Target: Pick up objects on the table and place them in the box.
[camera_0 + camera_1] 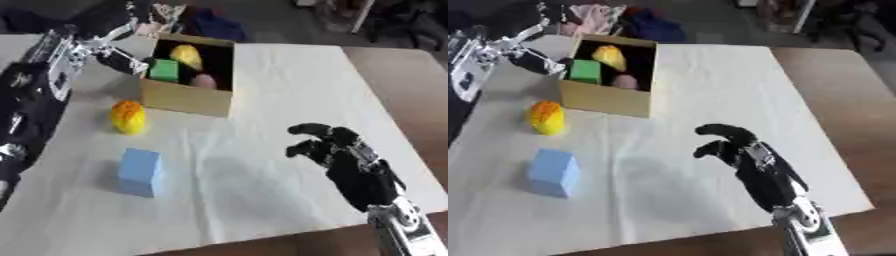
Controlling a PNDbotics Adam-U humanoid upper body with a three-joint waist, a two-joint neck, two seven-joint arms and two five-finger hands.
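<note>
An open cardboard box (185, 100) stands at the back left of the white cloth. Inside it lie a yellow object (185, 56), a green cube (164, 70) and a pink object (204, 81). My left hand (121, 60) reaches in from the left, open, its straight fingers at the box's left rim right beside the green cube. In front of the box a yellow-orange object (128, 117) lies on the cloth. A light blue block (140, 171) stands nearer the front. My right hand (741, 152) hovers at the lower right, open, fingers loosely bent, holding nothing.
The white cloth (262, 190) covers most of the table; bare brown tabletop (398, 85) shows on the right. Clothes and dark clutter (614, 22) lie behind the box.
</note>
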